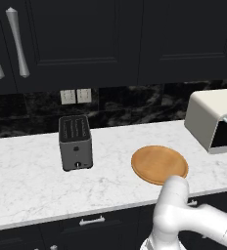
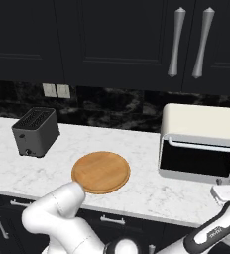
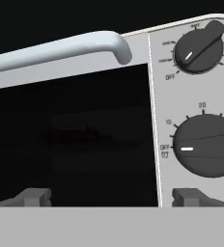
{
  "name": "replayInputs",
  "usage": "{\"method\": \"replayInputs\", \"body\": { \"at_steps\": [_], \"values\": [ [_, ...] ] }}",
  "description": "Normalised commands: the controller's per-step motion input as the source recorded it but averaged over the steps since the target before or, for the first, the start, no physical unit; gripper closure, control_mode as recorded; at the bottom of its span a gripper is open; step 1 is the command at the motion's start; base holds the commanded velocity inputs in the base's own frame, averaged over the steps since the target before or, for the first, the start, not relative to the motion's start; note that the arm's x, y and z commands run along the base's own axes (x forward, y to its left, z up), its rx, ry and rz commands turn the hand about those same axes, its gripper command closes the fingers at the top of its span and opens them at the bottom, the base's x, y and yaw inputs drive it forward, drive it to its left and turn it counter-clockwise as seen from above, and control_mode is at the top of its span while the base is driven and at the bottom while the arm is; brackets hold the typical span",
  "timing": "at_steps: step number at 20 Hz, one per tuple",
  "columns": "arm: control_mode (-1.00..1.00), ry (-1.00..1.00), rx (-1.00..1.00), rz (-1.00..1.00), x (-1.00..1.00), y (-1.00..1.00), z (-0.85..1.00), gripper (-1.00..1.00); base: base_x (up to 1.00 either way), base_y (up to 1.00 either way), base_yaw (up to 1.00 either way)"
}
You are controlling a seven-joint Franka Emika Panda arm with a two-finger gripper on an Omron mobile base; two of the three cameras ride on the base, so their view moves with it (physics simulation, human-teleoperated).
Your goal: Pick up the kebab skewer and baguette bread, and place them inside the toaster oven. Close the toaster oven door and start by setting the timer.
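we see the gripper spread wide, nothing between its fingertips, held close before the toaster oven. the toaster oven door is shut, its silver bar handle across the top. right of the glass sit two dark knobs: the lower knob marks off, the upper knob sits above it. through the glass a faint dark shape shows; we cannot tell what. on the counter, a round wooden plate lies near the front edge, left of the oven. the slot toaster stands further left, toward the back wall.
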Motion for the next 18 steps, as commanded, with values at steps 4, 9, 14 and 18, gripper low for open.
{"method": "replayInputs", "body": {
  "at_steps": [4, 9, 14, 18],
  "values": [
    [-1.0, 0.0, 0.0, 0.0, 0.0, 0.16, 0.0, -1.0, 0.0, 0.0, 0.0],
    [-1.0, 0.0, 0.02, -0.01, 0.0, 0.0, 0.0, -1.0, 0.0, 0.0, 0.0],
    [-1.0, 0.0, 0.09, -0.06, 0.0, 0.0, 0.0, -1.0, 0.0, 0.0, 0.0],
    [-1.0, 0.0, 0.02, -0.05, 0.0, 0.0, 0.0, -1.0, 0.0, 0.0, 0.0]
  ]
}}
